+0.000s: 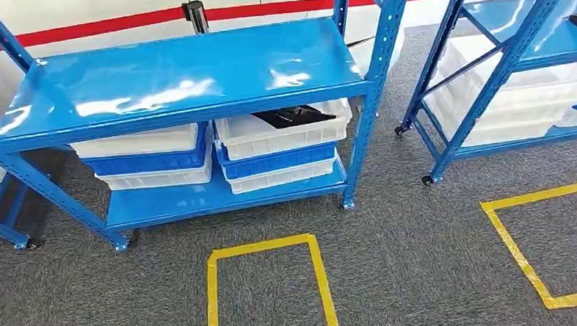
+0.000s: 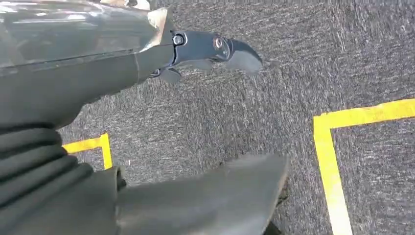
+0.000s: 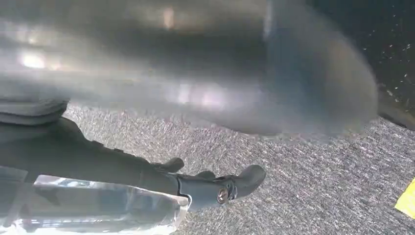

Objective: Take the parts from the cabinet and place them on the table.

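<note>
The left hand (image 2: 161, 122) hangs over the grey carpet (image 2: 235, 122), dark fingers (image 2: 215, 49) stretched out apart from the thick thumb, nothing in it. The right hand (image 3: 147, 181) hangs low too, fingers (image 3: 235, 183) loosely spread and holding nothing, a blurred grey mass crowding its wrist view. Both wrist views give carpet and yellow floor tape (image 2: 328, 161); the head view gives the cabinet. There, the blue metal shelving unit (image 1: 172, 80) stands straight ahead, its glossy top shelf bare. On the lower shelf sit two stacks of white and blue plastic crates (image 1: 146, 158), side by side. The black flat part (image 1: 292, 116) lies in the top white crate (image 1: 284, 134) of the right stack, long axis running along the shelf, slightly angled. A second blue rack (image 1: 501, 58) stands well apart to the right, open carpet between them. A yellow taped rectangle (image 1: 265, 289) marks the floor just before the cabinet.
</note>
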### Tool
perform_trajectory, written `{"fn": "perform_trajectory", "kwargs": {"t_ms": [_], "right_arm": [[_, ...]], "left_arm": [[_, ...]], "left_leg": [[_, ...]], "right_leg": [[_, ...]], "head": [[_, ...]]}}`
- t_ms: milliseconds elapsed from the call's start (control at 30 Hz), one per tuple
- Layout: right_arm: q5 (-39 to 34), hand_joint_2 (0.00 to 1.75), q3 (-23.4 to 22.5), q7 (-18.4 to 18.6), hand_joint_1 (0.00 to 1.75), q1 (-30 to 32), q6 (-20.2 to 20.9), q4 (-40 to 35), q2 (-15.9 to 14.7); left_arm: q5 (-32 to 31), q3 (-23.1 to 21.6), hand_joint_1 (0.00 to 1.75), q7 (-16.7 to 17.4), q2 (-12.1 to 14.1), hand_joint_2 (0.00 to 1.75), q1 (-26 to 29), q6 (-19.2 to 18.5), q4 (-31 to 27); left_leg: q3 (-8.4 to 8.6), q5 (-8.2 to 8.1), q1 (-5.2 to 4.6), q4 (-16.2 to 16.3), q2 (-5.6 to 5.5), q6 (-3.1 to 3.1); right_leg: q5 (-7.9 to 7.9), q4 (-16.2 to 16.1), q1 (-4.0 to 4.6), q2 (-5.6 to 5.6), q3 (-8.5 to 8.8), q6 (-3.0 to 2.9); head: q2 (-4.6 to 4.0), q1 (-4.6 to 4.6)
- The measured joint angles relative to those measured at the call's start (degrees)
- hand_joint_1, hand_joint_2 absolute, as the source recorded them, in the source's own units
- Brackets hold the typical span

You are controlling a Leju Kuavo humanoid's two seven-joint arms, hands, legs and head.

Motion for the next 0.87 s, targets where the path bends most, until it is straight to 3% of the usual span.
{"fn": "perform_trajectory", "kwargs": {"t_ms": [100,200,233,333,867], "right_arm": [[-0.3,1.75,-0.1,0.6,0.0,0.0,0.1,0.0,0.0],[-0.3,1.75,-3.5,0.7,0.0,1.0,1.1,-0.3,-0.2],[-0.2,0.0,-4.8,0.7,0.0,1.4,1.4,-0.5,-0.2],[0.4,0.0,-8.2,0.6,0.0,2.4,2.7,-1.3,-0.6],[3.3,0.0,-29.7,-1.2,0.0,8.6,10.5,-7.8,-3.0]], "left_arm": [[-0.8,-0.1,0.0,0.6,0.0,1.75,0.0,0.3,0.0],[0.2,-2.5,0.0,2.3,0.3,1.75,0.9,-0.5,-0.5],[0.9,-3.5,0.0,2.7,0.3,0.0,1.2,-0.8,-0.6],[3.6,-5.8,0.0,4.4,0.7,0.0,2.1,-2.1,-1.5],[19.6,-21.0,0.0,13.6,2.8,0.0,7.5,-9.8,-7.5]], "left_leg": [[0.07,0.12,0.1,-0.2,0.0,-0.9],[0.11,0.09,0.28,-0.3,0.0,-1.94],[0.09,0.09,0.28,-0.3,0.0,-1.95],[0.11,0.02,0.19,-0.3,0.01,-2.28],[0.1,-0.05,-0.21,-0.3,0.02,-2.23]], "right_leg": [[-0.01,0.0,0.15,0.0,-0.05,-0.03],[-0.04,0.1,0.35,-0.01,-0.05,-0.07],[-0.04,0.1,0.35,-0.01,-0.06,-0.07],[-0.04,0.1,0.35,-0.01,-0.07,-0.07],[-0.05,0.0,-0.05,-0.01,-0.09,-0.05]], "head": [[0.0,-0.02],[0.0,0.0],[0.0,0.02],[0.0,0.02],[0.0,0.02]]}}
